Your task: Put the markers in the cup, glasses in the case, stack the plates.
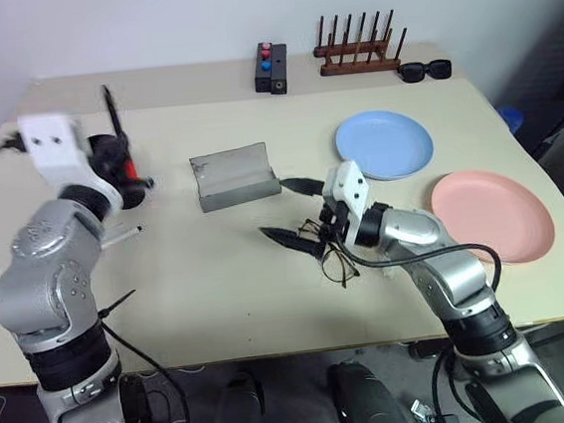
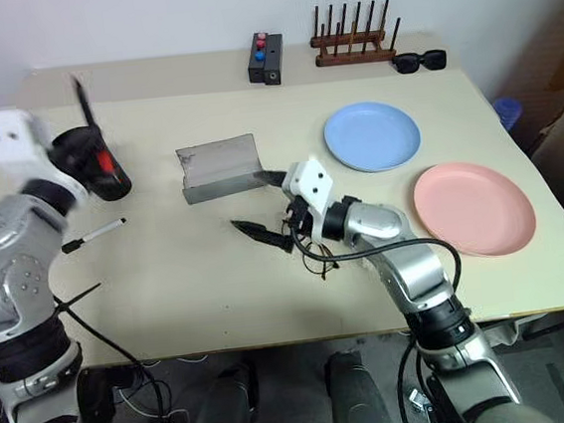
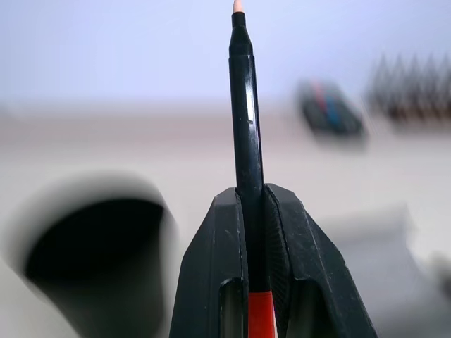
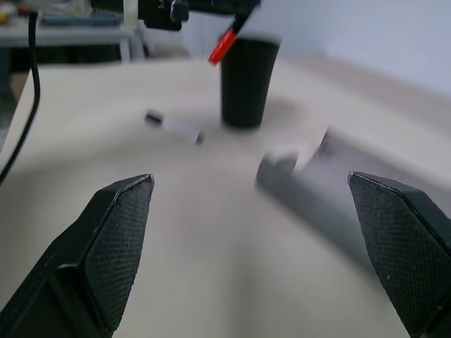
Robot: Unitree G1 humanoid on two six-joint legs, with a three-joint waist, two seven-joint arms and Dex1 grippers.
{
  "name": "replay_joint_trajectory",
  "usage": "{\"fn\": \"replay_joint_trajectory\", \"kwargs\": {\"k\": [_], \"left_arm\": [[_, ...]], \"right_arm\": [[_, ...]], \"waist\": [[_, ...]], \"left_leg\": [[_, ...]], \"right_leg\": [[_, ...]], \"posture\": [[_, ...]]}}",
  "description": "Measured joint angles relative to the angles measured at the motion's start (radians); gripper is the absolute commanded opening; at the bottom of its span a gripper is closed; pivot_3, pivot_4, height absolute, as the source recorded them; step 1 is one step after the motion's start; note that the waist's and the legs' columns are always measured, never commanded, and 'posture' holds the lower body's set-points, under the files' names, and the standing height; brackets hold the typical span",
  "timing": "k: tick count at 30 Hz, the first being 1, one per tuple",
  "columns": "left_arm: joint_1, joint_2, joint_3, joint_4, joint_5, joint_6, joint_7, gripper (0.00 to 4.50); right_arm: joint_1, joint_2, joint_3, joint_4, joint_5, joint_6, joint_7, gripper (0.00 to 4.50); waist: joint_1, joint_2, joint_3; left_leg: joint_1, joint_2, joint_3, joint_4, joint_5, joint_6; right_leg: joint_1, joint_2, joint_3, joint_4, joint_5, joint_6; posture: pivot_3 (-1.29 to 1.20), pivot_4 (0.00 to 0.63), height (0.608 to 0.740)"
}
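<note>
Now I have the black marker (image 3: 246, 141) clamped in my left gripper (image 3: 255, 232), raised at upper left above the cup (image 2: 98, 164).
My right gripper (image 4: 254, 232) hangs spread wide at frame centre over the glasses (image 1: 334, 251); the white marker (image 2: 94, 234) lies left of the open case (image 1: 234, 176), both plates (image 1: 383, 144) sit apart at right.
</note>
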Motion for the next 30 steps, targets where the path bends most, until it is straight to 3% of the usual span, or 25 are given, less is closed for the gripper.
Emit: {"fn": "replay_joint_trajectory", "kwargs": {"k": [7,13,29,30], "left_arm": [[-0.092,0.015,-0.053,0.307,0.145,-0.347,0.087,0.04],[-0.132,0.015,-0.062,0.548,0.18,-0.553,0.107,0.04],[-0.123,0.013,-0.064,0.694,0.188,-0.692,0.147,0.04],[-0.119,0.013,-0.064,0.694,0.188,-0.692,0.149,0.43]], "right_arm": [[-0.078,0.126,-0.003,0.02,0.038,-0.006,-0.032,4.5],[-0.084,0.161,0.047,0.007,0.038,0.003,-0.042,4.5],[-0.046,0.159,0.053,-0.048,0.039,0.043,-0.078,4.5],[-0.044,0.159,0.053,-0.048,0.039,0.045,-0.078,4.5]], "waist": [[-0.001,0.0,0.0],[-0.001,0.0,0.0],[-0.002,0.0,0.0],[-0.002,0.0,0.0]], "left_leg": [[0.0,0.0,0.0,0.0,0.0,0.0],[-0.001,0.0,0.0,-0.001,0.0,0.0],[0.0,0.0,0.0,-0.001,0.0,0.0],[0.0,0.0,0.0,-0.001,0.0,0.0]], "right_leg": [[0.0,0.0,0.0,0.0,0.001,0.003],[-0.001,0.0,-0.001,0.0,0.002,0.004],[-0.001,0.0,-0.001,0.001,0.002,0.004],[-0.001,0.0,-0.001,0.001,0.002,0.004]], "posture": [[0.0,0.15,0.74],[0.0,0.15,0.74],[0.0,0.15,0.74],[0.0,0.15,0.74]]}}
